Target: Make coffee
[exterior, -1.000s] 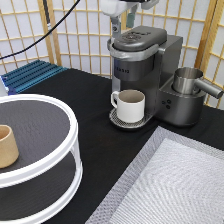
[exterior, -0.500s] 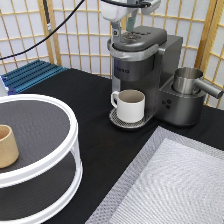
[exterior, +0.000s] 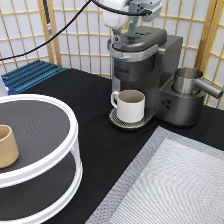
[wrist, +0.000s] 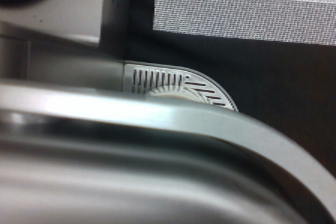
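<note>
Gripper atop coffee machine; pod unseen.

The exterior view looks down across the bench from a distance, facing the coffee machine beneath the tool. The wrist view sits right above the machine's lid, peering down. Both share the drip tray and white mug.

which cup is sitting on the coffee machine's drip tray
The white handled mug, under the coffee maker where the gripper is. The tan handleless cup stands on the white round shelf.
</note>
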Controlling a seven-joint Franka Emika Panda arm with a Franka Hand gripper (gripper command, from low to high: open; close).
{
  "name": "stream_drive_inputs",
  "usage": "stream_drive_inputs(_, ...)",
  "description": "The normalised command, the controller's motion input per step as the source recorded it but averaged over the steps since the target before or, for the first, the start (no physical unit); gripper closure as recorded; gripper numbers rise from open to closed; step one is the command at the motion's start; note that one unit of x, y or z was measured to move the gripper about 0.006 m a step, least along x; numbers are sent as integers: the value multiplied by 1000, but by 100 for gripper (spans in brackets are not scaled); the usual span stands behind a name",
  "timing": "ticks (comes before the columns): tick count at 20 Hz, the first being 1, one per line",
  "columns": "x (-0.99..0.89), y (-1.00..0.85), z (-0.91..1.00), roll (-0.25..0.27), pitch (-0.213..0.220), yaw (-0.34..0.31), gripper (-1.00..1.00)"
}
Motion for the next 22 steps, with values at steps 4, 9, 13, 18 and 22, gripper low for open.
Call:
stream_drive_inputs(4,126,-207,-1000,8,47,18,-100)
stream_drive_inputs(9,-165,-92,-210,-7,58,10,-100)
stream_drive_inputs(13,-405,-472,989,44,0,14,-100)
stream_drive_inputs(18,-140,-941,515,159,0,0,-100)
stream_drive_inputs(22,-38,-1000,238,167,-2,0,-100)
